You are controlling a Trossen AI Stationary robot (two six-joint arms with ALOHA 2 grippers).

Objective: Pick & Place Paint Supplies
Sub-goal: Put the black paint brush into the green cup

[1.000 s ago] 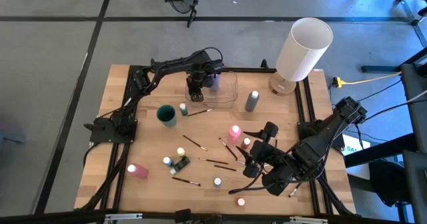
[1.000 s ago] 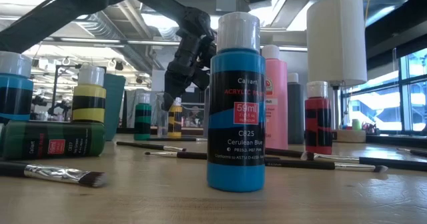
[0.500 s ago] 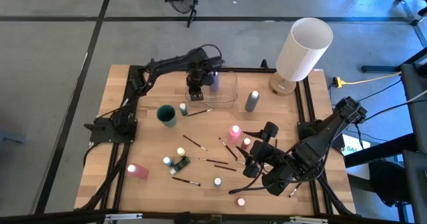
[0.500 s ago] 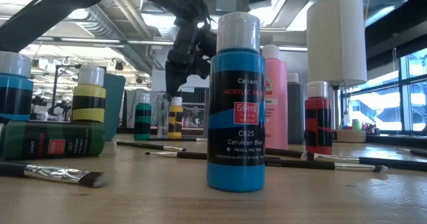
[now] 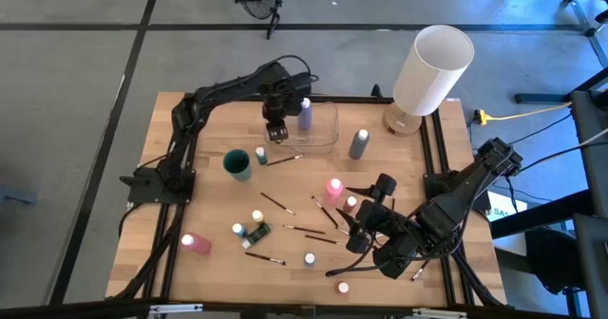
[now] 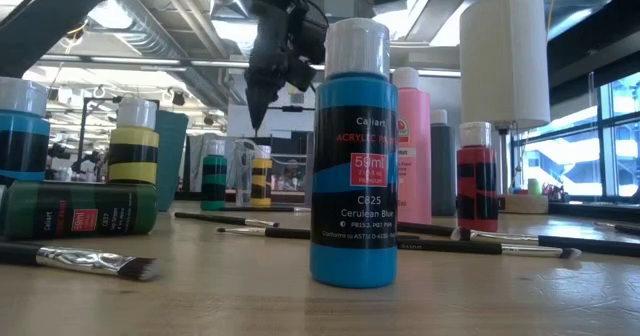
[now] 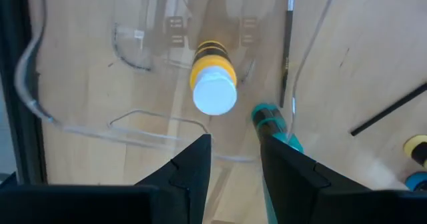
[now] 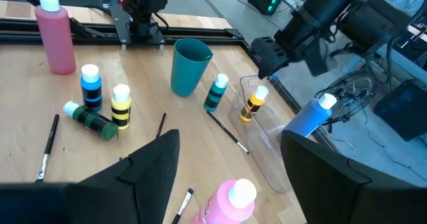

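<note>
A yellow-and-black paint bottle (image 7: 213,84) with a white cap stands upright on its base in a clear container (image 5: 318,129) at the table's far middle. A purple bottle (image 5: 304,114) stands in there too. My left gripper (image 7: 233,161) hangs straight above the yellow bottle, pointing down, open and clear of it; in the low view the left gripper (image 6: 262,81) is well above the bottle (image 6: 262,174). My right gripper (image 5: 366,232) waits open above the near right of the table, over a pink bottle (image 8: 230,199) and loose paintbrushes (image 5: 306,230).
A teal cup (image 5: 237,163) and a teal bottle (image 5: 260,156) stand just left of the container. A grey bottle (image 5: 358,143) and a big white lamp (image 5: 432,67) are to its right. Small bottles (image 5: 249,226) and brushes are scattered over the near half.
My left gripper has risen straight up from the yellow bottle, its fingers the same width apart. The bottle has stayed upright in the clear container.
</note>
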